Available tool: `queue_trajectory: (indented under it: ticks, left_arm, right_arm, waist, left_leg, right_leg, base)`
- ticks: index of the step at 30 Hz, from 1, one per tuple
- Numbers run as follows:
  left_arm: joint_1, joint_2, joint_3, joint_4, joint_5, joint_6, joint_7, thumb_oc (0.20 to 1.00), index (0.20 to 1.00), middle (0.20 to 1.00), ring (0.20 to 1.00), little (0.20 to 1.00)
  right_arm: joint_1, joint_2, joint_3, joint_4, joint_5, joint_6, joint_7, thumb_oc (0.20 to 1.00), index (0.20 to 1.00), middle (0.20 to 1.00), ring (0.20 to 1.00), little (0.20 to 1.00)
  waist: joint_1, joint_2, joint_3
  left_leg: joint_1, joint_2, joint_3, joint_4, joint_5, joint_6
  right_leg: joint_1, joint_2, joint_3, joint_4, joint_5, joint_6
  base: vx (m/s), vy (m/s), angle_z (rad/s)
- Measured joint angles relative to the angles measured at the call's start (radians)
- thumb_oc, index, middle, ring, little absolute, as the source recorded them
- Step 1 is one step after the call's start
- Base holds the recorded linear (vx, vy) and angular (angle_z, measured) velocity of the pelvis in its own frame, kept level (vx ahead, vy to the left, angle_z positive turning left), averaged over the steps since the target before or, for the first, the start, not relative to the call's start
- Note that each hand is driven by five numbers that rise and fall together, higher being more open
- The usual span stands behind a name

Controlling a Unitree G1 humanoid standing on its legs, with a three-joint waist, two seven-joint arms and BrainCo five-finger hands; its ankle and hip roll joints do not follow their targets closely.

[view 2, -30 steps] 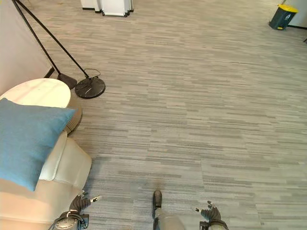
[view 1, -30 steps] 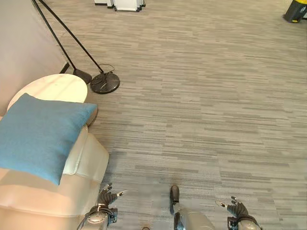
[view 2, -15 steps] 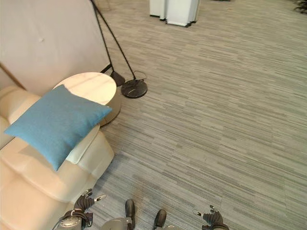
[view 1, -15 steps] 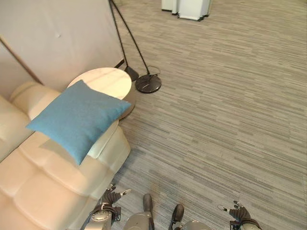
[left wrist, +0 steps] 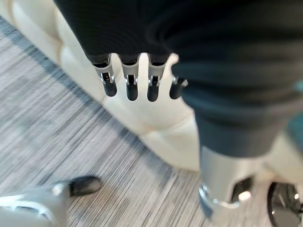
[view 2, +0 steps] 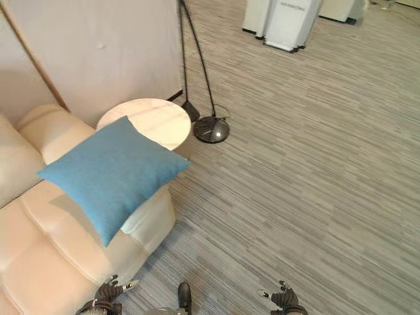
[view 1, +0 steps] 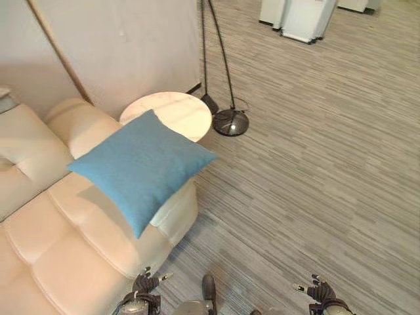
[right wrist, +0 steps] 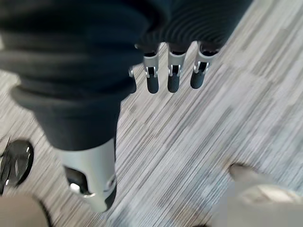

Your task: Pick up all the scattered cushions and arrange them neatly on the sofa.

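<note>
Blue cushion (view 1: 141, 167) lies tilted on the sofa (view 1: 59, 256), resting across the armrest end, one corner hanging past the arm toward the floor side, another corner pointing at the round side table (view 1: 176, 115). Sofa is cream, padded, takes the 7 to 10 o'clock part of the head views. Side table sits just beside the sofa arm at about 11 o'clock, pale top, cushion corner overlapping its near edge in view; cannot tell if they touch.

Behind table, at 12 o'clock, a floor lamp base (view 1: 231, 123), dark round disc on the floor, with thin black poles (view 1: 216, 52) rising up and away along a grey wall panel (view 1: 118, 46). White cabinet (view 1: 298, 16) stands far off at 1 o'clock. Floor (view 1: 315, 170) is grey striped carpet, running from 1 to 5 o'clock.

Left hand (view 1: 146, 283) hangs low at 7 o'clock, just beside the sofa front, holding nothing; in its wrist view fingers (left wrist: 131, 85) are straight and spread, sofa edge past them. Right hand (view 1: 319, 291) hangs at 5 o'clock over bare carpet, well apart from the cushion; fingers (right wrist: 172, 78) straight, relaxed, empty.
</note>
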Motion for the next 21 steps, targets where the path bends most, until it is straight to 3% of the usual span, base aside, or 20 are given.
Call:
queue_trajectory:
  ticks: [2,3,5,7,8,11,12,14,16,19,21]
  left_arm:
    - [0.009,0.026,-0.006,-0.010,0.000,0.001,0.002,1.000,1.000,1.000,1.000,1.000]
    - [0.011,0.029,-0.003,-0.011,0.000,0.001,0.008,1.000,1.000,1.000,1.000,1.000]
    - [0.009,0.029,0.004,-0.017,-0.001,0.001,0.010,1.000,1.000,1.000,1.000,1.000]
    - [0.006,0.026,0.003,-0.032,-0.003,0.000,0.010,1.000,1.000,1.000,1.000,1.000]
    - [-0.020,0.024,0.005,-0.033,-0.004,0.000,0.009,1.000,1.000,1.000,1.000,1.000]
    - [-0.046,0.025,0.010,-0.034,-0.003,-0.002,0.006,1.000,1.000,1.000,1.000,1.000]
    - [-0.054,0.026,0.008,-0.035,-0.003,-0.003,0.006,1.000,1.000,1.000,1.000,1.000]
    - [-0.061,0.023,0.005,-0.037,-0.004,-0.004,0.003,1.000,1.000,1.000,1.000,1.000]
    - [-0.058,0.021,0.005,-0.038,-0.004,-0.007,-0.002,1.000,1.000,1.000,1.000,1.000]
    - [-0.014,0.018,0.008,-0.030,-0.034,-0.010,-0.002,1.000,1.000,1.000,1.000,1.000]
    - [-0.009,0.004,0.008,-0.029,-0.063,-0.010,-0.002,1.000,1.000,1.000,1.000,1.000]
  right_arm:
    - [-0.008,0.009,0.006,-0.001,-0.001,-0.001,0.001,1.000,1.000,1.000,1.000,1.000]
    - [-0.020,0.011,0.009,0.001,-0.006,-0.001,0.002,1.000,1.000,1.000,1.000,1.000]
    - [-0.035,0.011,0.000,-0.003,-0.007,-0.002,0.001,1.000,1.000,1.000,1.000,1.000]
    - [-0.052,0.009,-0.002,-0.001,-0.007,-0.002,0.000,1.000,1.000,1.000,1.000,1.000]
    - [-0.061,0.007,-0.002,0.000,-0.007,-0.001,-0.002,1.000,1.000,1.000,1.000,1.000]
    - [-0.060,0.006,-0.005,0.001,-0.007,0.002,-0.003,1.000,1.000,1.000,1.000,1.000]
    - [-0.058,0.006,-0.006,0.001,-0.007,0.002,-0.003,1.000,1.000,1.000,1.000,1.000]
    - [-0.040,0.008,-0.005,0.013,-0.007,0.003,-0.003,1.000,1.000,1.000,1.000,1.000]
    - [-0.035,0.009,-0.005,0.027,-0.007,0.005,-0.002,1.000,1.000,1.000,1.000,1.000]
    - [-0.057,0.006,-0.006,0.045,-0.006,0.001,0.000,1.000,1.000,1.000,1.000,1.000]
    - [-0.071,0.001,-0.002,0.047,-0.006,-0.002,0.001,1.000,1.000,1.000,1.000,1.000]
  waist:
    - [0.000,-0.009,0.001]
    - [0.009,-0.012,0.007]
    - [0.008,0.005,0.020]
    - [0.008,0.025,0.041]
    - [0.008,0.037,0.053]
    - [0.000,0.048,0.067]
    - [-0.004,0.045,0.069]
    - [-0.028,0.042,0.069]
    - [-0.030,0.027,0.066]
    - [-0.024,0.015,0.045]
    - [-0.025,0.020,0.047]
  left_leg:
    - [0.024,-0.017,-0.001,0.013,0.032,0.028]
    - [0.042,-0.017,-0.001,0.008,0.029,0.037]
    - [0.063,-0.012,-0.023,0.006,0.040,0.041]
    - [0.084,-0.007,-0.045,0.005,0.036,0.036]
    - [0.103,0.006,-0.076,-0.003,0.016,0.014]
    - [0.125,-0.001,-0.134,-0.009,0.003,0.002]
    - [0.146,-0.010,-0.153,-0.019,0.003,0.003]
    - [0.182,-0.019,-0.225,-0.026,-0.003,0.004]
    - [0.233,-0.018,-0.265,-0.039,-0.019,-0.012]
    - [0.248,0.007,-0.303,-0.039,-0.058,-0.039]
    - [0.242,0.039,-0.331,-0.026,-0.067,-0.053]
  right_leg:
    - [-0.035,0.009,0.051,0.035,-0.012,0.001]
    - [-0.049,0.040,0.073,-0.055,-0.032,-0.014]
    - [-0.035,0.068,0.011,-0.246,-0.032,-0.030]
    - [-0.034,0.107,-0.003,-0.392,-0.002,-0.059]
    - [-0.020,0.177,0.089,-0.533,0.031,-0.030]
    - [-0.004,0.234,0.234,-0.793,0.165,-0.007]
    - [0.009,0.237,0.257,-0.849,0.216,-0.013]
    - [0.030,0.244,0.319,-0.881,0.284,-0.021]
    - [0.082,0.244,0.311,-0.872,0.318,-0.028]
    - [0.116,0.261,0.290,-0.881,0.388,-0.075]
    - [0.130,0.282,0.236,-0.881,0.374,-0.111]
  base:
    - [0.20,0.024,0.47]
    - [0.17,-0.007,0.39]
    - [0.13,-0.034,0.32]
    - [0.28,-0.123,0.37]
    - [0.32,-0.146,0.46]
    - [0.26,-0.147,0.60]
    - [0.29,-0.209,0.81]
    - [0.32,-0.257,1.04]
    - [0.34,-0.331,0.81]
    - [0.29,-0.380,0.39]
    - [0.19,-0.363,0.63]
